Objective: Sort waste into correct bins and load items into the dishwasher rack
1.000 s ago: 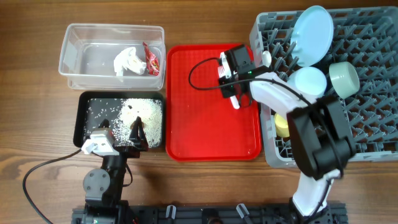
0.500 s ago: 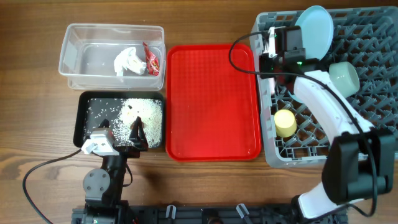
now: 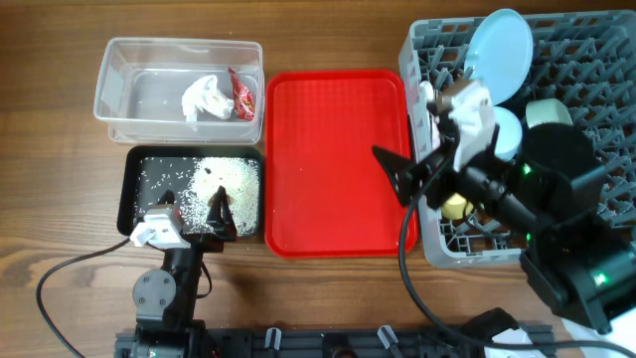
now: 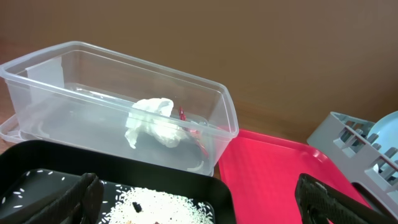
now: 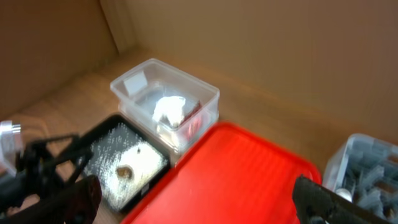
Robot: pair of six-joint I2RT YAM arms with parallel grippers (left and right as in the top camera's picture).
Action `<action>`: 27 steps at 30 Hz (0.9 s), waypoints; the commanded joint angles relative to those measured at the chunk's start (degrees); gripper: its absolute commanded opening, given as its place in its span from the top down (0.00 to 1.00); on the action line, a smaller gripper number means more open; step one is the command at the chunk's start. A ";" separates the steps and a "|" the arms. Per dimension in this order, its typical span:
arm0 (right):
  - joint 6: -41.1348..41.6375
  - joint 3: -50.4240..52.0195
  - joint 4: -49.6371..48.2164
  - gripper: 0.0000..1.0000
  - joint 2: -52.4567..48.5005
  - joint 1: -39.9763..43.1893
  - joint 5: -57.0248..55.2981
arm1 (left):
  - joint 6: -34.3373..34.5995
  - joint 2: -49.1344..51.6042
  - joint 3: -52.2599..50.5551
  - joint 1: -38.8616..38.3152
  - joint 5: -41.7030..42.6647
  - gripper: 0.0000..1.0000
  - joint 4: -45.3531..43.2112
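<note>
The large light blue plate (image 3: 497,50) stands on edge at the upper left of the dishwasher rack (image 3: 596,70), on the right of the overhead frame. Below it sit the small light blue bowl (image 3: 500,131) and the mint green bowl (image 3: 545,111). The yellow cup (image 3: 454,207) shows lower down, partly hidden by the right arm.

I judge all four to be stiff, light and glossy, so they could slip in a grip. If one needs reseating, I take it by the rim, one finger inside and one outside. I cannot make out the spoon or fork.

The crumpled napkin (image 3: 204,97) and the red wrapper (image 3: 241,96) lie together in the clear tub (image 3: 114,60) at upper left. Both are soft and near weightless, and a pinch on any fold would lift them. The rice grains (image 3: 234,177) are scattered in the black tray (image 3: 129,199) below the tub; they are too loose to pinch.

The red tray (image 3: 338,149) in the centre is bare, so I judge the sorting close to done.

- **Right fingers** (image 5: 317,199): spread wide and holding nothing. They hang above the right edge of the red tray, beside the rack.
- **Left fingers** (image 4: 78,199): also spread wide and empty. They sit over the lower edge of the black tray, facing the tub.

The tabletop (image 3: 50,149) carries everything.
</note>
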State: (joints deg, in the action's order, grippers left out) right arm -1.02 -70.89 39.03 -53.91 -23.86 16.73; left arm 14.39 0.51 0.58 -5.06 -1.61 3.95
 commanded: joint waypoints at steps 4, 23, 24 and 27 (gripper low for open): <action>-0.55 0.11 12.79 0.00 7.26 -0.17 -11.23 | -0.50 -0.35 -0.26 0.42 -0.37 0.00 -0.07; -6.49 65.92 -29.90 0.00 53.64 8.83 -10.67 | -0.50 -0.35 -0.26 0.42 -0.37 0.00 -0.07; -6.43 68.50 -34.99 0.01 53.75 8.83 -10.64 | -0.50 -0.35 -0.26 0.42 -0.37 0.00 -0.07; -6.49 70.62 -39.67 0.00 53.75 8.83 -10.71 | -0.50 -0.35 -0.26 0.42 -0.37 0.00 -0.07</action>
State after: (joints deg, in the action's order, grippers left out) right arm -7.20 -1.37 0.64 -1.10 -15.27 5.13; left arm 14.39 0.51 0.58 -5.06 -1.61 3.92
